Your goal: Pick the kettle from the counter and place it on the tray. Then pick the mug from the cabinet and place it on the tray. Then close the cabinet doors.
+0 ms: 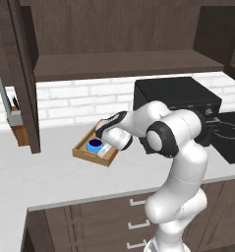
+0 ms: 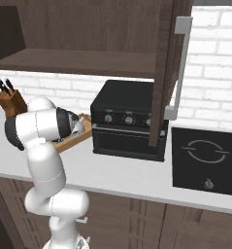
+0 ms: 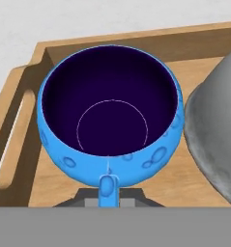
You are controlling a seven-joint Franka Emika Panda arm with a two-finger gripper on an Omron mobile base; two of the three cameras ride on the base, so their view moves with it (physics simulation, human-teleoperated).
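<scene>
The squat silver-grey metal kettle sits in the shallow light-brown wooden tray, the bright blue round mug beside it, apparently gripped by the clenched claw; the dark brown cabinet doors remain open.

Pale grey surface over brown drawers, wooden tray lay on it near the back wall, black oven stood just beside the tray, knife block at the far end, dark hob set flush beyond the oven.
</scene>
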